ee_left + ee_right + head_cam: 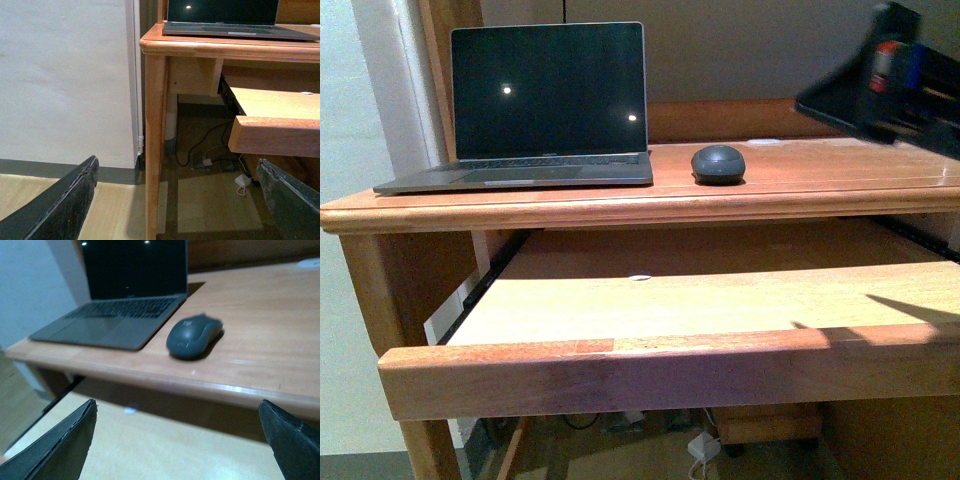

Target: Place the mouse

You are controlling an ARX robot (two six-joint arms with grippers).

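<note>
Plainly, mouse on desk, right pincer apart.

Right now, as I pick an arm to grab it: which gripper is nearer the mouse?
Right. The right gripper hovers open off the front edge of the desk, facing the mouse. The left gripper hangs low beside the desk leg, mouse out of its view.

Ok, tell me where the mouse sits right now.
In the front view the mouse sits on the desk top, just right of the open laptop and near the front edge.
</note>
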